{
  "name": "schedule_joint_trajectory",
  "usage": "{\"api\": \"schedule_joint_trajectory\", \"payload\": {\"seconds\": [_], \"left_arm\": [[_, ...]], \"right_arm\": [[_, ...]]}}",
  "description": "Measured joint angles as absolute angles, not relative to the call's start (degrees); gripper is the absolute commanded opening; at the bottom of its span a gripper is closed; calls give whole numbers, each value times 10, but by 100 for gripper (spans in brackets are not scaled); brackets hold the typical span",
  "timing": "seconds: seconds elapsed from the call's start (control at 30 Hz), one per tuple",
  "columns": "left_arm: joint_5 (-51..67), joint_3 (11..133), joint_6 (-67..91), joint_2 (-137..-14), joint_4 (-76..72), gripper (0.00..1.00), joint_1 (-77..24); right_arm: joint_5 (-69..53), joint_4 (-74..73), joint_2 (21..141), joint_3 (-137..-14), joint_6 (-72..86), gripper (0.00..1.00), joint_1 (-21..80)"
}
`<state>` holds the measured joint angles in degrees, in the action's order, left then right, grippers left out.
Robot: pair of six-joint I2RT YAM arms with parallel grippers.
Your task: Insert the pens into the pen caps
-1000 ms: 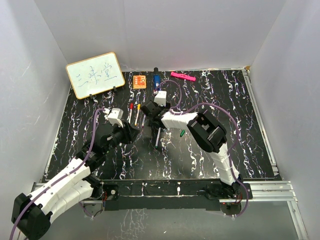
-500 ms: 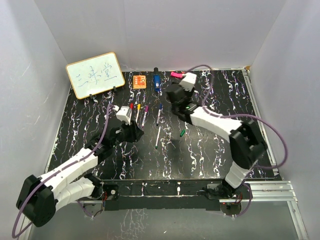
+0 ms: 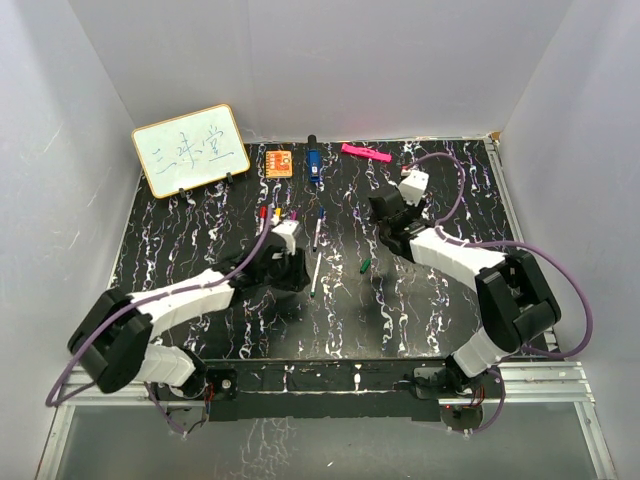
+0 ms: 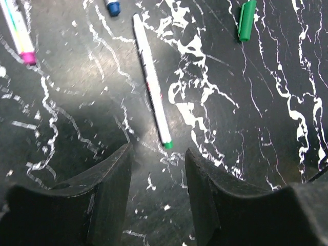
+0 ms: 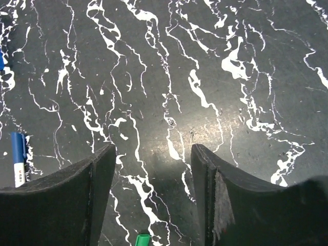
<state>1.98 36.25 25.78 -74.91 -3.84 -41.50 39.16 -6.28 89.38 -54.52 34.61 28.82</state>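
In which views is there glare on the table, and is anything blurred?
Left wrist: a glare patch on the table, left of the green-tipped pen; picture sharp. Right wrist: a bright patch between the fingers. Top external: even light, no blur.

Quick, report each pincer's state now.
Left pincer: open, empty, green-tipped pen just ahead of it.
Right pincer: open, empty.
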Motion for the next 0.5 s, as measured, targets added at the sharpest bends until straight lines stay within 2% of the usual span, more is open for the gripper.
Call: {"api": "schedule_joint_trajectory", "payload": {"seconds": [0.07, 0.1, 0.33, 0.5], "left_arm": [[11, 396, 255, -788, -28, 44, -426], [5, 413, 253, -807, -23, 44, -431], [-30, 491, 246, -893, 15, 45, -439], [-43, 526, 244, -940, 42, 45, -440]], "right_arm": [[374, -63, 895, -545, 347, 72, 284], [364, -63, 895, -545, 349, 73, 279], [300, -61, 894, -524, 361, 70, 210], [288, -63, 889, -507, 361, 66, 204]]}}
